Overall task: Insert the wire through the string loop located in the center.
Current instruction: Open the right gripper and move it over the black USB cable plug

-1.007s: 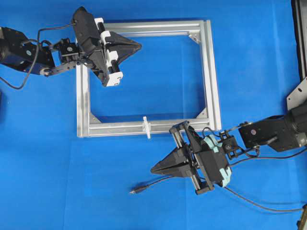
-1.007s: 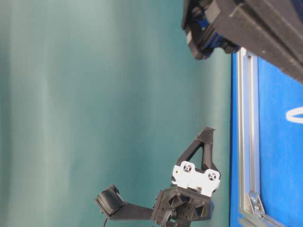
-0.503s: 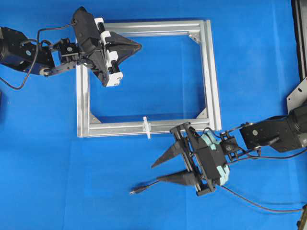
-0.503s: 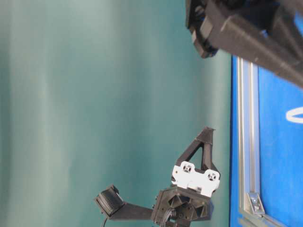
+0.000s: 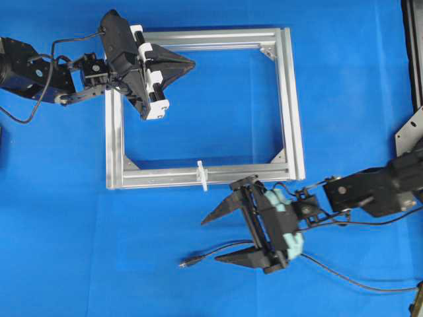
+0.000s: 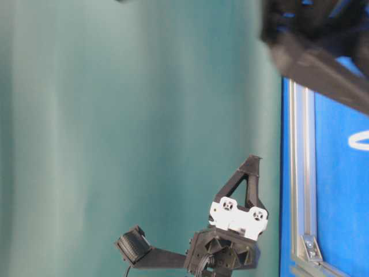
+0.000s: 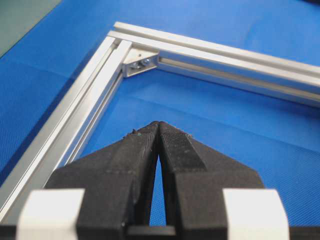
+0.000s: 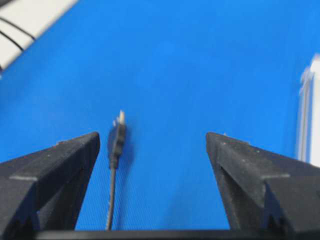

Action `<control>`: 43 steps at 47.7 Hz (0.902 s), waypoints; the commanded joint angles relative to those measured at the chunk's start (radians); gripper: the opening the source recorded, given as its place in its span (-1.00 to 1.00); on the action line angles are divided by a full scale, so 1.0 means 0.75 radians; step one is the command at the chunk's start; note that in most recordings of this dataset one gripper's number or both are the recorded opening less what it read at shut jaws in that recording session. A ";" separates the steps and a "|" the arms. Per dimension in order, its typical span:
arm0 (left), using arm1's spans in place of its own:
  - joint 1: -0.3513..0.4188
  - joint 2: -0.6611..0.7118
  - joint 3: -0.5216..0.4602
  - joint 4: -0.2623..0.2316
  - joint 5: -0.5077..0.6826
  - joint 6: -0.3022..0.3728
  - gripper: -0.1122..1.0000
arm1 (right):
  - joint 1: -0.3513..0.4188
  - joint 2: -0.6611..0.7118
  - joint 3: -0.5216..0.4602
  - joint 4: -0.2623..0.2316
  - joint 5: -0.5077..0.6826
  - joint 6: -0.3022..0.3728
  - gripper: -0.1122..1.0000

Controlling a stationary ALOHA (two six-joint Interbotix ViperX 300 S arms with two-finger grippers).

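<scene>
Right end effector (image 5: 216, 236) spread wide, low over blue worktop (image 5: 66, 231), nothing pinched, tips pointing toward plug end of wire (image 5: 218, 251). Wire lying flat on worktop, plug tip near bottom centre, cable running right under lower finger and off toward bottom-right edge. In right wrist view, plug (image 8: 117, 136) sitting between the two fingers, close to the left one, not touching. String loop (image 5: 201, 175) white, crossing bottom bar of aluminium frame (image 5: 291, 99) about mid-bar, apart from wire and just up-left of right end effector. Left end effector (image 5: 188, 63) pressed together, empty, parked over top-left inside corner of frame
</scene>
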 commanded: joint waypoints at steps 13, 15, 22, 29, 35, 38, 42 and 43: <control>-0.002 -0.037 -0.006 0.006 -0.008 -0.004 -0.80 | 0.025 0.149 -0.065 0.147 -0.006 0.002 0.57; -0.002 -0.037 -0.006 0.002 -0.008 -0.004 -0.80 | 0.029 0.151 -0.063 0.157 -0.008 0.002 0.57; -0.002 -0.037 -0.006 0.004 -0.008 -0.004 -0.80 | 0.045 0.153 -0.059 0.172 -0.008 0.002 0.56; -0.002 -0.037 -0.006 0.004 -0.008 -0.004 -0.80 | 0.051 0.153 -0.061 0.174 -0.008 0.002 0.56; -0.002 -0.037 -0.004 0.004 -0.008 -0.004 -0.80 | 0.053 0.155 -0.061 0.174 -0.006 0.002 0.56; -0.002 -0.037 -0.006 0.004 -0.008 -0.004 -0.80 | 0.053 0.155 -0.061 0.176 -0.008 0.002 0.56; -0.002 -0.037 -0.006 0.004 -0.008 -0.004 -0.80 | 0.053 0.153 -0.063 0.174 -0.008 0.002 0.56; -0.002 -0.037 -0.006 0.004 -0.008 -0.004 -0.80 | 0.053 0.155 -0.063 0.174 -0.006 0.002 0.56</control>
